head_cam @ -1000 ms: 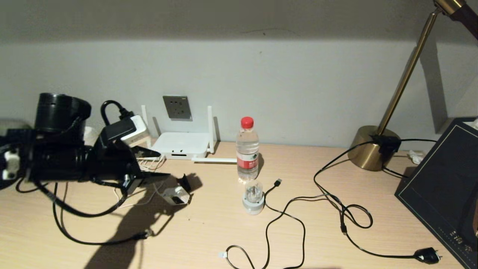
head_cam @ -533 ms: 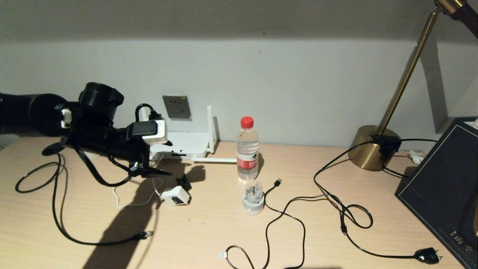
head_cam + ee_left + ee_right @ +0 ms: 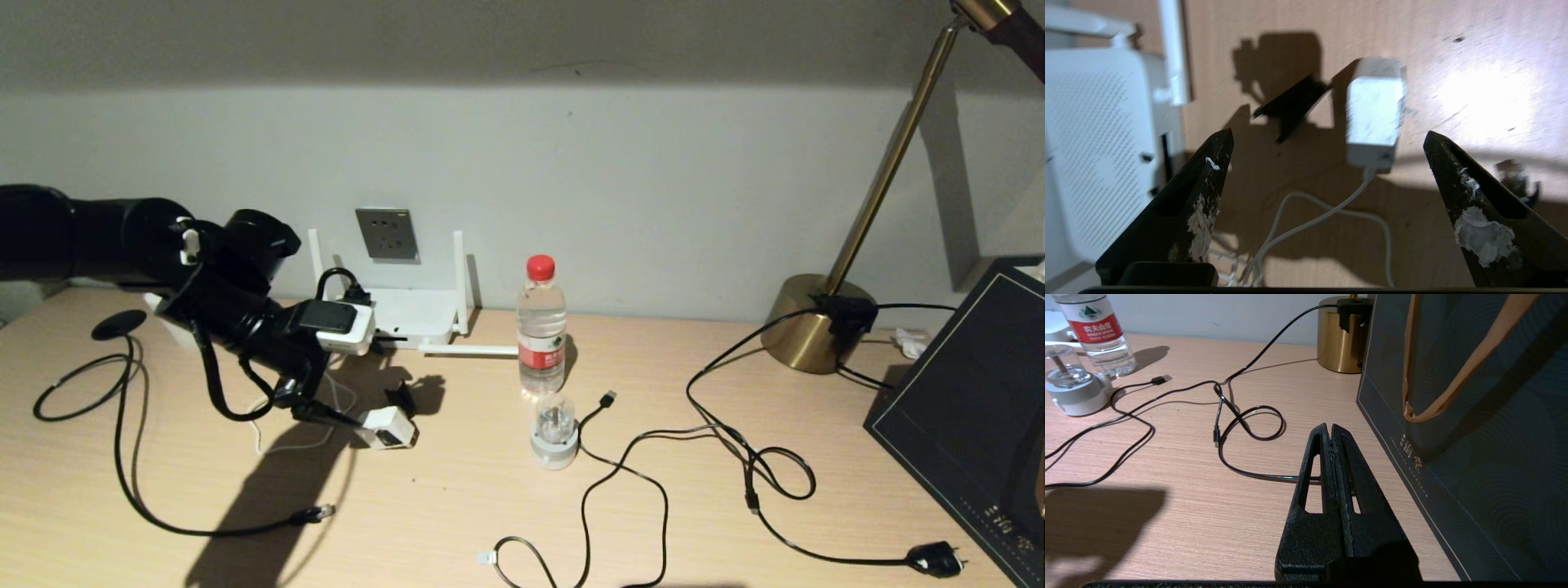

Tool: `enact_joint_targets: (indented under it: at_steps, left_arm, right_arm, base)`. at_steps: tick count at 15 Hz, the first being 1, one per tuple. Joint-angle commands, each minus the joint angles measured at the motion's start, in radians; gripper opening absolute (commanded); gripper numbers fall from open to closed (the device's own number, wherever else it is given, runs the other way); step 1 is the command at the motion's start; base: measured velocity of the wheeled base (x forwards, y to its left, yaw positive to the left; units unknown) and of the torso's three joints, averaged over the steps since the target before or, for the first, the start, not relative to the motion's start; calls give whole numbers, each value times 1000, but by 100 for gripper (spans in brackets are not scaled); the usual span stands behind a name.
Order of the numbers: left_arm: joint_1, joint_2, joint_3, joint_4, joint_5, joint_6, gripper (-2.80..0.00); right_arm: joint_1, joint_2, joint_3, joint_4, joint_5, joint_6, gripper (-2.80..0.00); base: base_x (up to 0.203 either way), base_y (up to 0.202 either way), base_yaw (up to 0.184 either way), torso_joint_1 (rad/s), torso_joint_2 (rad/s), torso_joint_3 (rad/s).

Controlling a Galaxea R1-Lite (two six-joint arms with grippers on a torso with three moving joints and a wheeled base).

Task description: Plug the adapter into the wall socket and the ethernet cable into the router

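Observation:
The white cube adapter (image 3: 389,427) lies on the desk with its thin white cord trailing left. My left gripper (image 3: 368,384) hovers over it, open; in the left wrist view the adapter (image 3: 1376,110) sits just ahead of the gripper (image 3: 1327,134), nearer one fingertip (image 3: 1439,149), untouched. The white router (image 3: 412,315) stands against the wall below the grey wall socket (image 3: 387,234). The ethernet cable (image 3: 122,457) loops across the left desk, clear plug tip (image 3: 323,512) in front, black disc (image 3: 118,324) behind. My right gripper (image 3: 1329,426) is shut and empty, low beside a dark bag.
A small black clip (image 3: 401,398) lies beside the adapter. A water bottle (image 3: 540,327), a round white-and-clear gadget (image 3: 554,433) and a USB-tipped cable (image 3: 608,398) sit mid-desk. A brass lamp base (image 3: 808,325), dark bag (image 3: 971,408) and mains plug (image 3: 935,559) occupy the right.
My left arm has reached forward and to the right, then dropped, bringing the open gripper down over the adapter. The adapter and cables have stayed put.

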Motion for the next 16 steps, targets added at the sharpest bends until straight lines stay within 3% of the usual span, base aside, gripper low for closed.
enact_joint_targets:
  at_steps: [1, 4, 9, 16]
  left_arm:
    - [-25, 7, -2, 36, 2, 5, 0]
    - [-61, 29, -6, 55, 79, -27, 0]
    - [-77, 69, -15, 53, 125, -42, 0]
    - [-91, 106, -21, 44, 128, -61, 0]
  right_arm:
    - [0, 2, 35, -1, 1, 0, -280]
    - [0, 2, 35, -1, 1, 0, -280]
    - [0, 2, 35, -1, 1, 0, -280]
    - [0, 2, 35, -1, 1, 0, -280]
  base:
    - [0, 0, 0, 0, 0, 0]
    - [0, 0, 0, 0, 0, 0]
    - [0, 0, 0, 0, 0, 0]
    - [0, 0, 0, 0, 0, 0]
